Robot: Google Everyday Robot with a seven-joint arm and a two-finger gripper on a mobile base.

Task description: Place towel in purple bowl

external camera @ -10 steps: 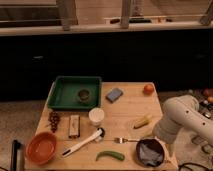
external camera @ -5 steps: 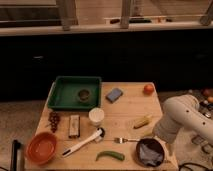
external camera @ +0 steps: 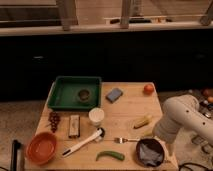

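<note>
The purple bowl stands at the table's front right corner. A grey towel lies crumpled inside it. My white arm reaches in from the right and bends down toward the bowl. My gripper is at the arm's lower end, just above the bowl's far rim, mostly hidden by the arm.
On the wooden table: a green tray holding a small cup, a blue sponge, a tomato, a banana, a fork, a white cup, a brush, a green pepper, an orange bowl, and grapes.
</note>
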